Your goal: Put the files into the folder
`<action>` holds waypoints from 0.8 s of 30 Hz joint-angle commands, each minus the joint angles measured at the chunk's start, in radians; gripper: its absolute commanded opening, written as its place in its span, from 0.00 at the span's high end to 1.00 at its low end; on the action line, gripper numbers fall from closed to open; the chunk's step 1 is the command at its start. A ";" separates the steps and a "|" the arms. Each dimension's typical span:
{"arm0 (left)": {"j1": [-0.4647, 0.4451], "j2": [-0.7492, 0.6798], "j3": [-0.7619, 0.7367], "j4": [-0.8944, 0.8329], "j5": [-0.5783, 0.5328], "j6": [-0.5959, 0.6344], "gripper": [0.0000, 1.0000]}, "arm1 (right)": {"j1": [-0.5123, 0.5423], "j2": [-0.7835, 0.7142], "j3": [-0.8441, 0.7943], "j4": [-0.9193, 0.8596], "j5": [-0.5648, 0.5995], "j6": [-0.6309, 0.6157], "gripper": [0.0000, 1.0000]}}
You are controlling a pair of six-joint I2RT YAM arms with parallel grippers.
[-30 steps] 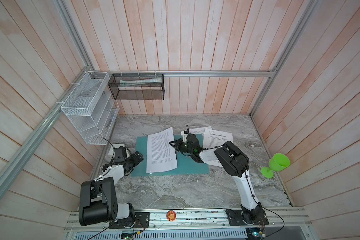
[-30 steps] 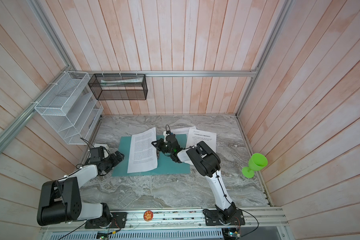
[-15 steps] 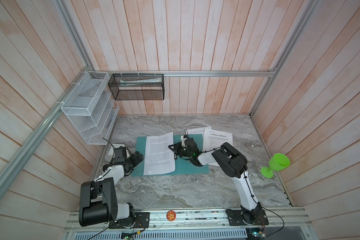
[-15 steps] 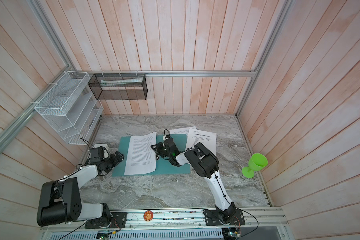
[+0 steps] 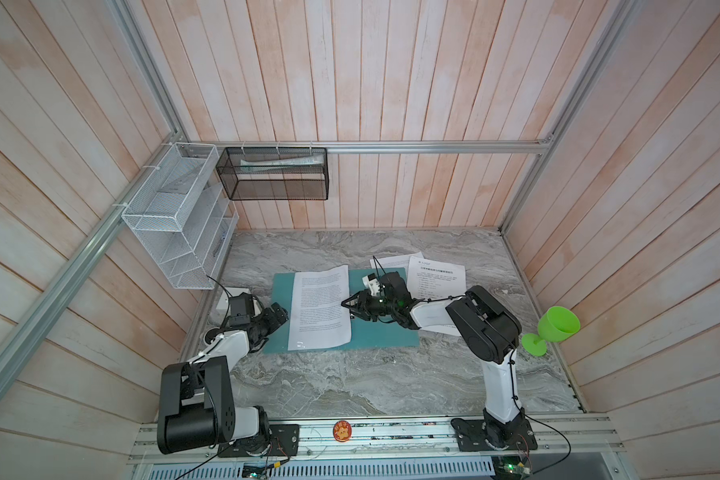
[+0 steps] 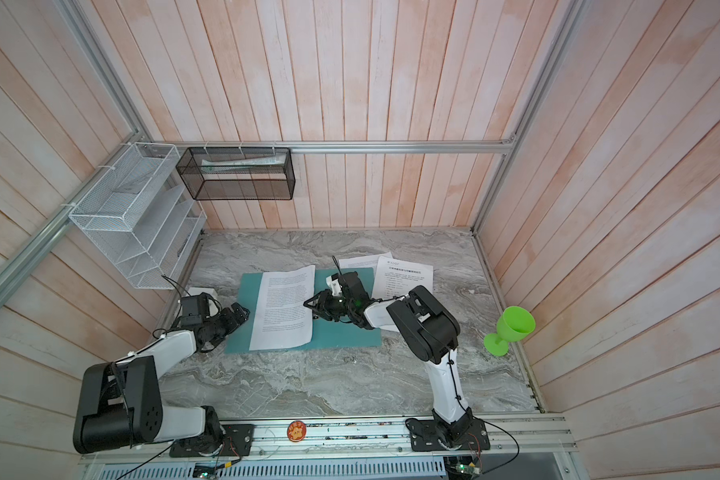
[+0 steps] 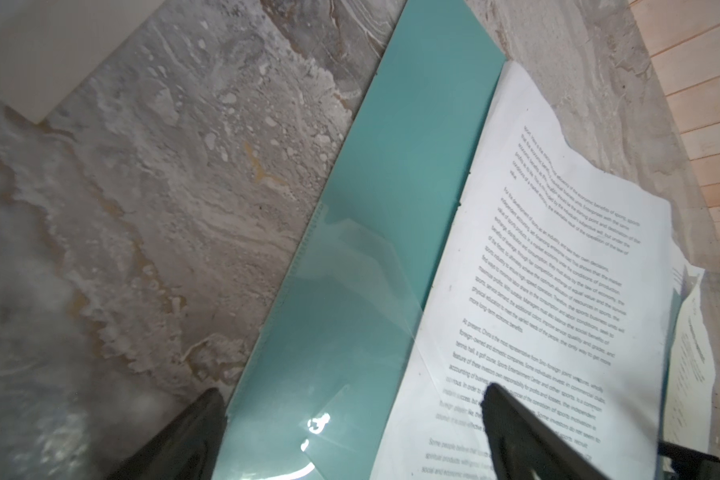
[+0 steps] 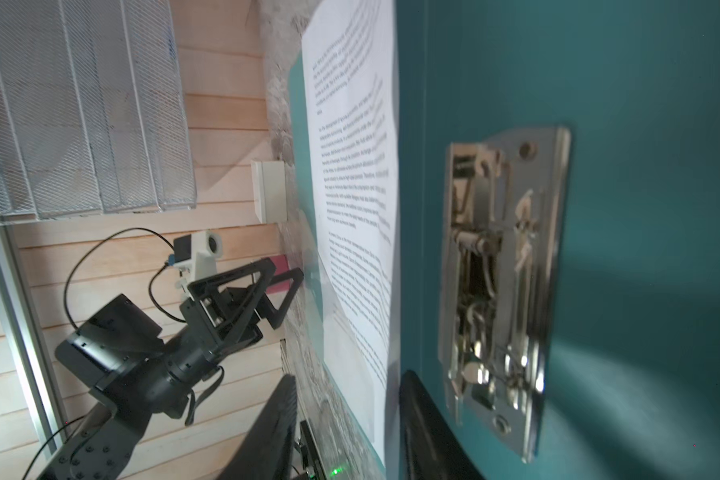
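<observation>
The teal folder (image 5: pixel 385 337) (image 6: pixel 346 337) lies open and flat on the marble table, its metal clip (image 8: pixel 504 282) on the inner right half. One of the files, a text sheet (image 5: pixel 321 307) (image 6: pixel 285 307) (image 7: pixel 558 270), rests flat on the folder's left half. My right gripper (image 5: pixel 347 309) (image 8: pixel 348 374) is at that sheet's right edge, jaws apart, the paper edge between them. Two more files (image 5: pixel 435 278) (image 6: pixel 404 278) lie overlapped at the back right, partly under my right arm. My left gripper (image 5: pixel 281 318) (image 7: pixel 352 388) stands open over the folder's left edge.
A white wire-mesh rack (image 5: pixel 175 232) hangs on the left wall and a black mesh basket (image 5: pixel 275 174) on the back wall. A green goblet (image 5: pixel 553 328) stands at the right wall. A small white box (image 5: pixel 225 297) sits by my left arm.
The sheet, earlier raised at its right edge, now lies flat and slightly further left on the folder. My right gripper moved toward the front of the table and its jaws have parted. The left arm is still.
</observation>
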 commanded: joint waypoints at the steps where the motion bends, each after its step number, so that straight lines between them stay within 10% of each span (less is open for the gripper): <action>1: -0.016 0.002 -0.035 -0.073 0.014 -0.006 0.02 | 0.001 -0.029 -0.013 -0.155 -0.081 -0.090 0.61; 13: -0.022 0.005 -0.032 -0.077 0.006 -0.006 0.02 | -0.002 -0.090 -0.076 -0.268 -0.143 -0.166 1.00; 24: -0.023 0.014 -0.029 -0.079 0.003 -0.006 0.02 | 0.004 -0.044 -0.078 -0.255 -0.189 -0.153 1.00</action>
